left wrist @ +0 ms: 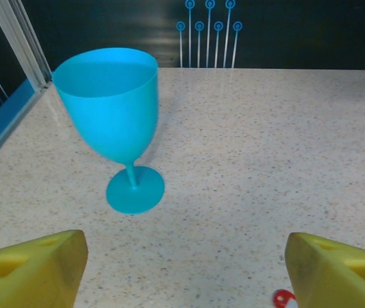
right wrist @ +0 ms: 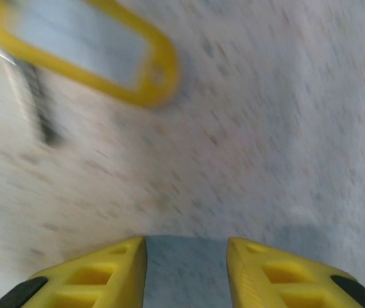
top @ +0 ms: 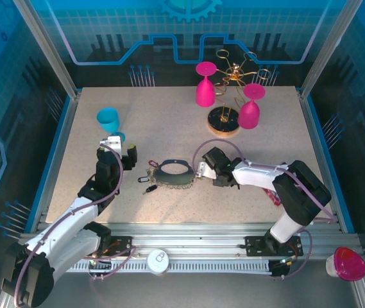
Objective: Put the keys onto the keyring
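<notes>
Tabletop [top: 169, 122] holds keyring [top: 173, 169] between the left fingers [top: 131, 153] and right fingers [right wrist: 99, 276].

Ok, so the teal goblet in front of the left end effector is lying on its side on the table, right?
Not quite. The teal goblet in front of the left end effector is standing upright on its foot on the table, not lying on its side. The left wrist view shows this plainly.

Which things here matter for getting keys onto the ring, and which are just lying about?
Needed: keyring; keys.
Lying about: blue goblet; pink goblets; gold wire stand; red packet.
</notes>
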